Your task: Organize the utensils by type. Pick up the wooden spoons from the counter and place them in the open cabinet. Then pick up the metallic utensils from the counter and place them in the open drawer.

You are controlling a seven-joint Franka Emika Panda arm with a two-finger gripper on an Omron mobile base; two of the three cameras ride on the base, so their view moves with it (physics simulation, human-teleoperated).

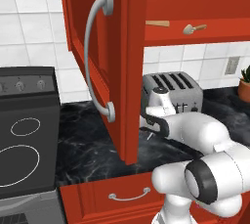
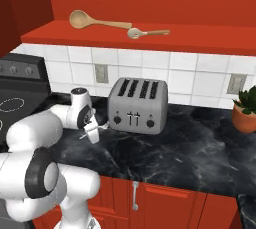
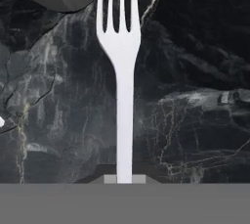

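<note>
Cabinet [image 1: 105, 66] door is standing open, two wooden spoons [image 2: 95, 21] already lying on its shelf, so the wood sorting looks done. Black marble surface [image 2: 170, 148] is carrying the toaster [image 2: 137, 104]. Tool [image 2: 92, 134] is working low beside it, clamped on a fork's handle [image 3: 124, 96]; fork is thin, silvery-white, four tines pointing toward the toaster, seemingly bound for the drawer [image 1: 122, 196].

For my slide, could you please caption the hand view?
Gripper shut on a silvery fork's handle above the black counter.
</note>
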